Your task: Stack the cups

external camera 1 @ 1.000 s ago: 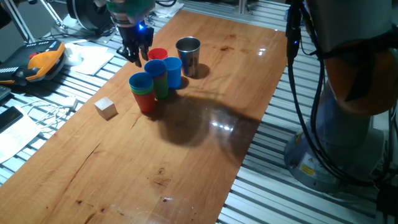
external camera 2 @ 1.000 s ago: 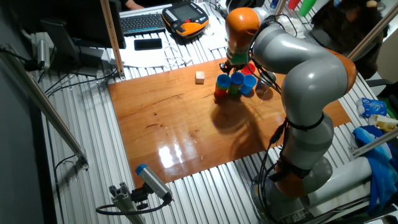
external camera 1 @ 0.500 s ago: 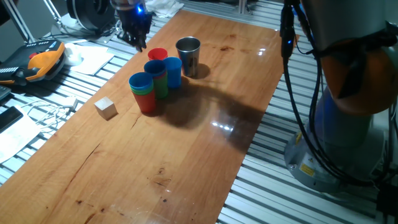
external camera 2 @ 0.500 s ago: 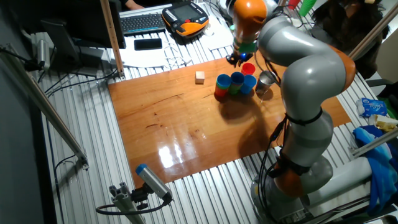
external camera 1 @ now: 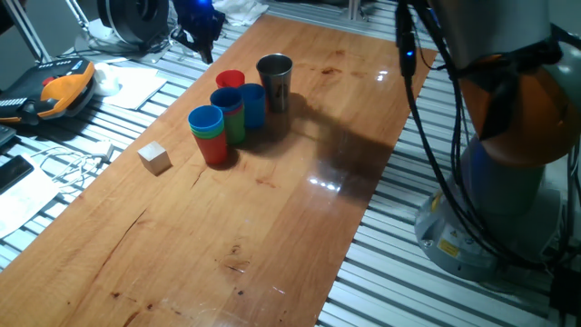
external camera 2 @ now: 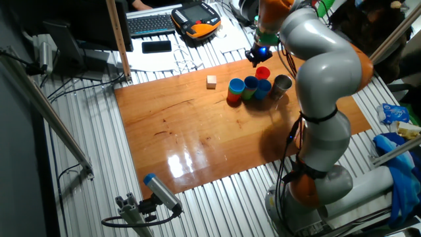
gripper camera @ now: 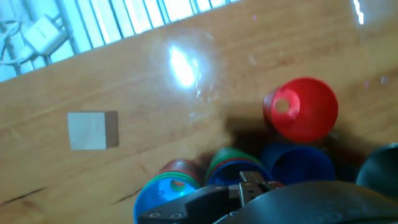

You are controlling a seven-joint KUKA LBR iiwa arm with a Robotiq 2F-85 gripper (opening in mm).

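Here we see the dark two-finger claw point(external camera 1: 201, 32) raised above the far edge of the wooden surface point(external camera 1: 300, 218), with a blue light glowing on it. It holds nothing and touches nothing; its fingers are pressed together.

The cups stand together near that far edge, below the claw. A single red plastic cup point(external camera 1: 230, 80) sits closest to the edge, open and upright, apart from the claw. Just beside it stands the shiny steel cup point(external camera 1: 274, 80). In front of these a blue plastic cup point(external camera 1: 253, 102) touches a short stack, blue over red over green. Next to that is another stack, blue over green over red point(external camera 1: 209, 134), nearest the middle of the surface.

A small pale wooden cube point(external camera 1: 154, 156) rests near the surface's left edge, apart from the cups. In the hand view the red cup point(gripper camera: 301, 109) shows its hollow inside.
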